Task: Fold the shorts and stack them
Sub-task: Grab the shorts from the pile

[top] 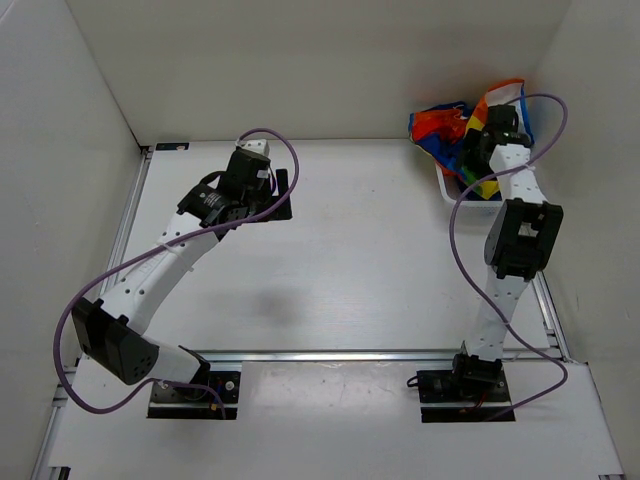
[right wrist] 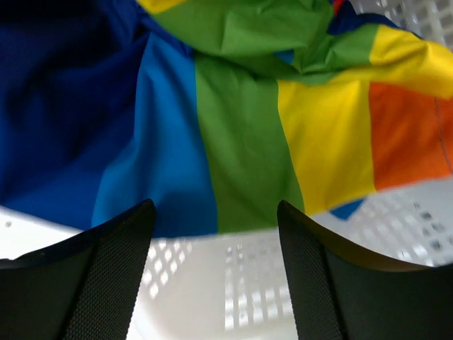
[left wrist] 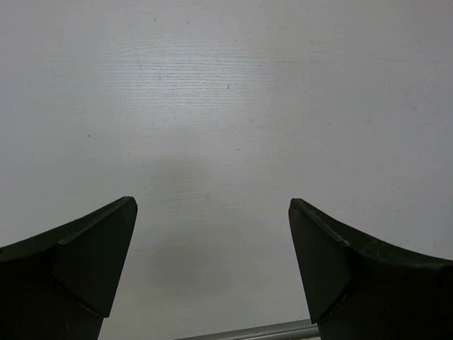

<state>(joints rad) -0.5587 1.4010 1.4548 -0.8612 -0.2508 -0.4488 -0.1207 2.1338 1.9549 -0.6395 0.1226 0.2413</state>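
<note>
Here, shorts (right wrist: 241, 142) crumpled, rainbow-striped, in basket (right wrist: 233, 297)

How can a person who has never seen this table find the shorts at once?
Look to the far right corner of the white table, where a white mesh basket stands. The shorts are heaped in it, crumpled and rising above its rim. They alone carry broad rainbow stripes; nothing else there is multicoloured.

Bright, even light from above washes the white table (top: 380, 260); only a faint, soft shadow lies just ahead of the left gripper (left wrist: 212, 205). Past the right gripper (right wrist: 216, 205), the shorts (right wrist: 241, 142) look slightly soft, and the basket (right wrist: 241, 290) between its fingertips is slightly blurred.
</note>
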